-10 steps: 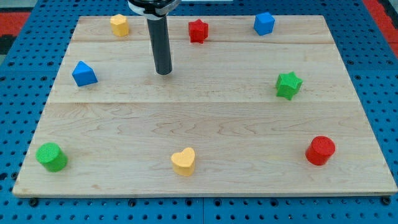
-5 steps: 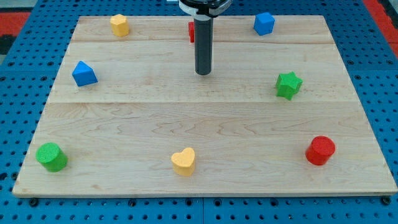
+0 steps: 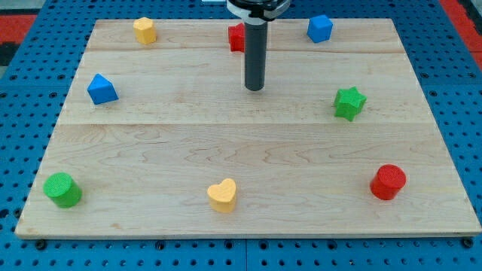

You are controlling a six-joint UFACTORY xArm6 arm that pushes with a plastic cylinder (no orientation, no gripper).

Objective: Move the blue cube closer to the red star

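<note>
A: Where is my tip (image 3: 255, 88)?
B: On bare board, touching no block. There are no jaws here, only a plain rod holding nothing.
A: And the red star (image 3: 236, 37)?
B: At about 11 o'clock from the tip, near the top edge, half hidden behind the rod.
A: The blue cube (image 3: 320, 28)?
B: At 2 o'clock from the tip, also on the top edge, well apart from the star.
A: What else lies around?
B: A green star (image 3: 349, 103) at 3 o'clock, a blue triangle (image 3: 102, 89) at 9, a yellow block (image 3: 144, 30) at 10. A yellow heart (image 3: 222, 195) sits near 6, a red cylinder (image 3: 388, 181) at 4, a green cylinder (image 3: 62, 189) at 8.
A: All on the board (image 3: 301, 158)?
B: Yes, each apart from the others.
</note>
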